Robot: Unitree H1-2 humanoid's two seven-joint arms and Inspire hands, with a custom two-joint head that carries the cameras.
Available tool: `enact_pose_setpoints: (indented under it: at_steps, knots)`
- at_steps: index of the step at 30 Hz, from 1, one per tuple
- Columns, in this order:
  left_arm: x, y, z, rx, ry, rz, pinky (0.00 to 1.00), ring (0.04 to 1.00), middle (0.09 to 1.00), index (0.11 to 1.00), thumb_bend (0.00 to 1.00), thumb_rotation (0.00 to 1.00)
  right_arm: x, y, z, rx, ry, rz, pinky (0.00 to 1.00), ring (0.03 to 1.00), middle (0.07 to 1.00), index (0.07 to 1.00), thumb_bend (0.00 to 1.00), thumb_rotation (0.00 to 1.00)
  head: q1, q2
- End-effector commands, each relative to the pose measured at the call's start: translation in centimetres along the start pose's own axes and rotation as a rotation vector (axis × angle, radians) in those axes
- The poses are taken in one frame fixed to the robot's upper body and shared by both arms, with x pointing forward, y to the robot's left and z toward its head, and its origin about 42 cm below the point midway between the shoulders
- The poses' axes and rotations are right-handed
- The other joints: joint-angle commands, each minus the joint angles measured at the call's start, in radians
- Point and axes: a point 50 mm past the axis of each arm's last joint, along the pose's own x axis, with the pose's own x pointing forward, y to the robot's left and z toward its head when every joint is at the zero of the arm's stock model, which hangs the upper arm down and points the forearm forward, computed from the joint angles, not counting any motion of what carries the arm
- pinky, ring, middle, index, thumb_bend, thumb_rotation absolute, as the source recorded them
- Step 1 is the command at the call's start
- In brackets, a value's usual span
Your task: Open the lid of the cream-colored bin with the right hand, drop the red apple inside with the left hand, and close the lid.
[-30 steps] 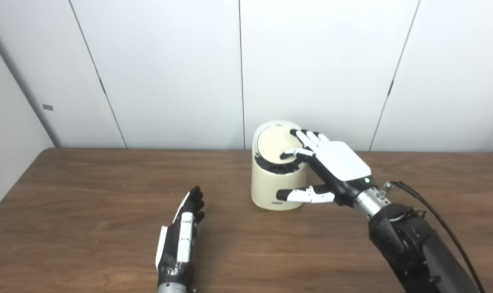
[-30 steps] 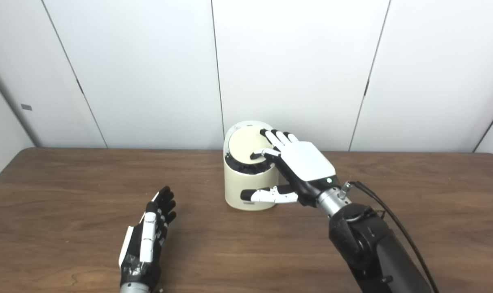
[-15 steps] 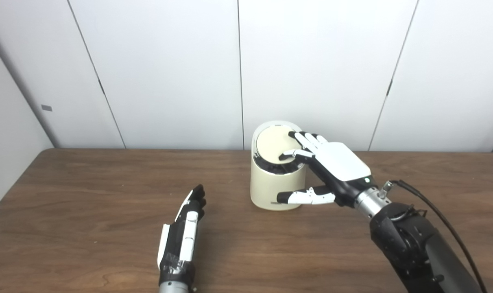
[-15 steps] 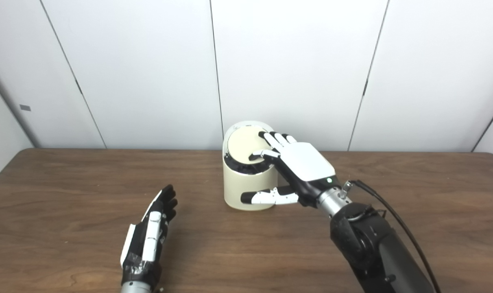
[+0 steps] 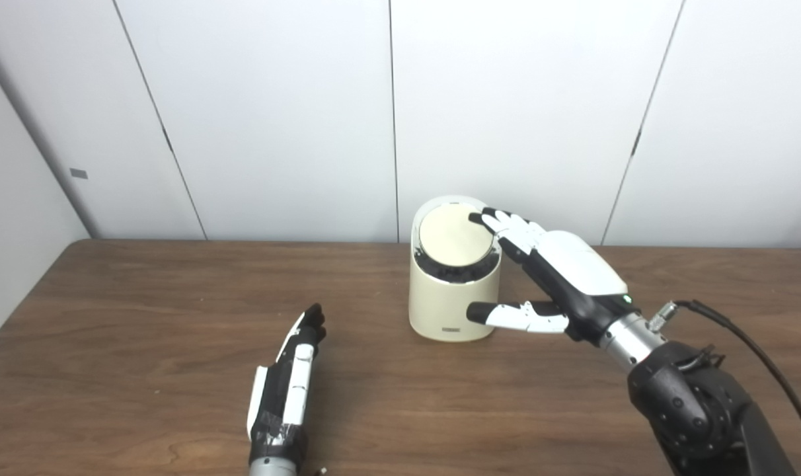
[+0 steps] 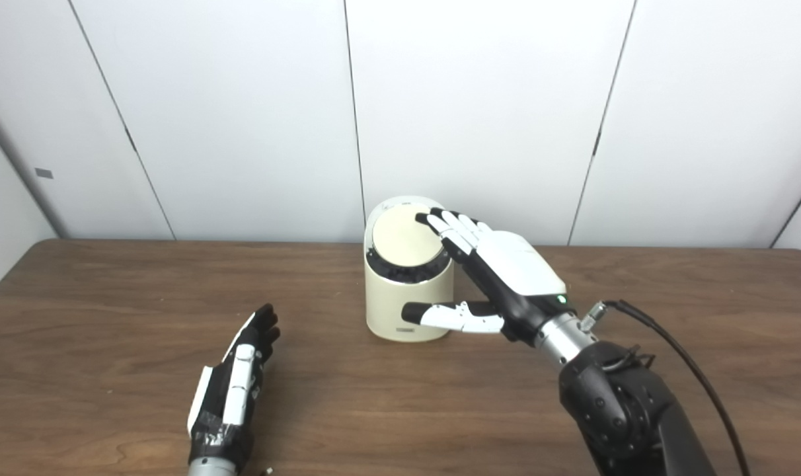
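The right hand (image 5: 559,271) has been drawn back toward the right of the cream-colored bin (image 5: 452,291) since the earlier frames, and its fingers, which were spread across the lid (image 5: 455,236), are now seen only at the lid's right rim. The left hand (image 5: 288,390) has been kept in place.

The wooden table (image 5: 143,317) is taken as the ground, with the bin stood upright on it near the back edge, in front of the white panelled wall (image 5: 275,112). The lid is seen closed and sloped toward the camera, above a dark band. To the right of the bin, the right hand is held open with nothing gripped: fingertips (image 5: 486,217) are laid at the lid's rim, and the thumb (image 5: 516,316) is stretched out against the lower right of the bin's side. In front of the bin and to its left, well apart from it, the left hand is held flat and edge-on over the table, fingers straight, nothing held. No red apple is seen in either view.
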Motion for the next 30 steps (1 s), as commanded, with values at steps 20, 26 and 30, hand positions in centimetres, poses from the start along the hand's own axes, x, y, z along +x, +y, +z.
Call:
enact_pose_setpoints:
  at_steps: [20, 26, 30]
  knots:
    - [-2.3, 3.7, 1.6, 0.102, -0.097, 0.016, 0.93, 0.925, 0.933, 0.956, 0.56, 0.87, -10.4, 3.6, -5.0, 0.711, 0.204, -0.267, 1.00, 1.000, 1.000, 0.987, 0.68, 1.00, -0.050, 0.024]
    - [-4.0, 4.8, 1.5, 0.102, -0.084, 0.031, 0.94, 0.943, 0.956, 0.981, 0.53, 0.88, -12.7, 5.9, -5.6, 0.911, 0.227, -0.312, 1.00, 1.000, 1.000, 1.000, 0.66, 1.00, -0.063, 0.034]
    - [-5.0, 5.4, 0.8, 0.088, -0.069, 0.041, 0.97, 0.958, 0.974, 1.000, 0.53, 0.87, -14.5, 6.9, -5.7, 0.968, 0.264, -0.334, 1.00, 1.000, 1.000, 1.000, 0.64, 1.00, -0.067, 0.032]
